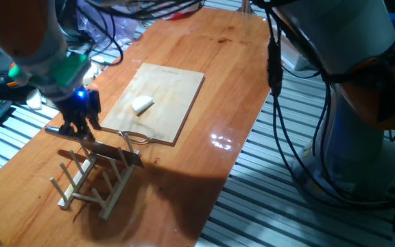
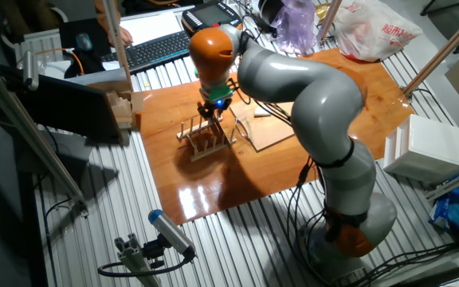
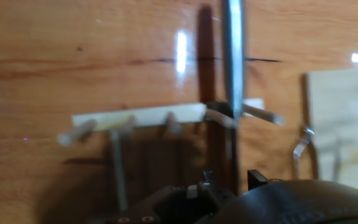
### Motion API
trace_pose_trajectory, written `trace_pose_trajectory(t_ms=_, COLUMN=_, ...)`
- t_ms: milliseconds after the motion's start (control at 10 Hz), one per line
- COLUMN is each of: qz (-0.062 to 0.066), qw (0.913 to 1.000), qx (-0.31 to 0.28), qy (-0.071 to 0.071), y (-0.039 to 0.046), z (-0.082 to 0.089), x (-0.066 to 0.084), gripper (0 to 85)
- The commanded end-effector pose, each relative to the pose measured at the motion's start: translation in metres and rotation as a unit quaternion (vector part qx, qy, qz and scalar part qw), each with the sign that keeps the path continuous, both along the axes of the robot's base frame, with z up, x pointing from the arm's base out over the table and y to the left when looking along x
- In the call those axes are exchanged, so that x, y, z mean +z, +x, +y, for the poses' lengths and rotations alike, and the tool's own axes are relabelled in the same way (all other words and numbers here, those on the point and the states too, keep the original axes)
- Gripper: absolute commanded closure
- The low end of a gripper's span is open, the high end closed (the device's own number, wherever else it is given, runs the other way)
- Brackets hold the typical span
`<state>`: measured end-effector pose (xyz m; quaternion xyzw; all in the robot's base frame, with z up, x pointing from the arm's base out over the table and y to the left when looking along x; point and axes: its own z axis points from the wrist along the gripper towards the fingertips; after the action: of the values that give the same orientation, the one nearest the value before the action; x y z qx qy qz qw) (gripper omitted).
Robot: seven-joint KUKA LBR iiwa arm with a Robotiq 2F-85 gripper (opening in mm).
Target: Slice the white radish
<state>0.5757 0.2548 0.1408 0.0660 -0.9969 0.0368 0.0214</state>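
Observation:
The white radish (image 1: pixel 142 104) is a small rounded white chunk lying on the wooden cutting board (image 1: pixel 166 96), left of the board's middle. A knife (image 1: pixel 115 152) with a silver handle rests in the wooden peg rack (image 1: pixel 91 182) in front of the board. My gripper (image 1: pixel 79 130) hangs over the knife's handle end at the rack's left. In the hand view the blade (image 3: pixel 234 56) runs away edge-on, and the silver handle lies between my fingertips (image 3: pixel 254 178) with a gap beside it. The gripper (image 3: pixel 230 179) is open. The radish does not show in the hand view.
A bent wire loop (image 1: pixel 134 137) sits at the board's near edge. The table's right edge (image 1: pixel 235 158) drops to a slatted metal floor with hanging cables (image 1: pixel 280 103). A keyboard (image 2: pixel 154 48) and a plastic bag (image 2: pixel 373 32) lie beyond the table.

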Motion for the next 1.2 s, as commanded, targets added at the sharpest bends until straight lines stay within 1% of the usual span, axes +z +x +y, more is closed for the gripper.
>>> trace_pose_trajectory(t_ms=0, qz=-0.003, qw=1.0, qx=0.001, qy=0.001, y=0.0026, z=-0.002, x=-0.002, gripper=51.0)
trace_pose_trajectory(t_ms=100, qz=-0.005, qw=1.0, qx=0.001, qy=0.001, y=0.0037, z=-0.004, x=-0.005, gripper=51.0)
trace_pose_trajectory(t_ms=200, qz=-0.009, qw=0.9999, qx=0.006, qy=-0.001, y=0.0031, z=-0.01, x=-0.006, gripper=51.0)
trace_pose_trajectory(t_ms=300, qz=-0.009, qw=0.9999, qx=0.009, qy=0.009, y=0.003, z=-0.017, x=-0.006, gripper=51.0)
trace_pose_trajectory(t_ms=500, qz=-0.019, qw=0.9997, qx=0.008, qy=0.008, y=0.0036, z=-0.019, x=-0.012, gripper=51.0)
trace_pose_trajectory(t_ms=600, qz=-0.023, qw=0.9997, qx=0.009, qy=0.005, y=0.0027, z=-0.019, x=-0.015, gripper=51.0)
trace_pose_trajectory(t_ms=700, qz=-0.027, qw=0.9996, qx=0.012, qy=0.002, y=0.0024, z=-0.02, x=-0.017, gripper=51.0)
trace_pose_trajectory(t_ms=800, qz=-0.027, qw=0.9995, qx=0.014, qy=0.004, y=0.0032, z=-0.021, x=-0.02, gripper=51.0)
trace_pose_trajectory(t_ms=900, qz=-0.032, qw=0.9993, qx=0.018, qy=0.004, y=0.0032, z=-0.022, x=-0.026, gripper=51.0)
trace_pose_trajectory(t_ms=1100, qz=-0.041, qw=0.999, qx=0.014, qy=0.011, y=-0.0007, z=-0.02, x=-0.04, gripper=51.0)
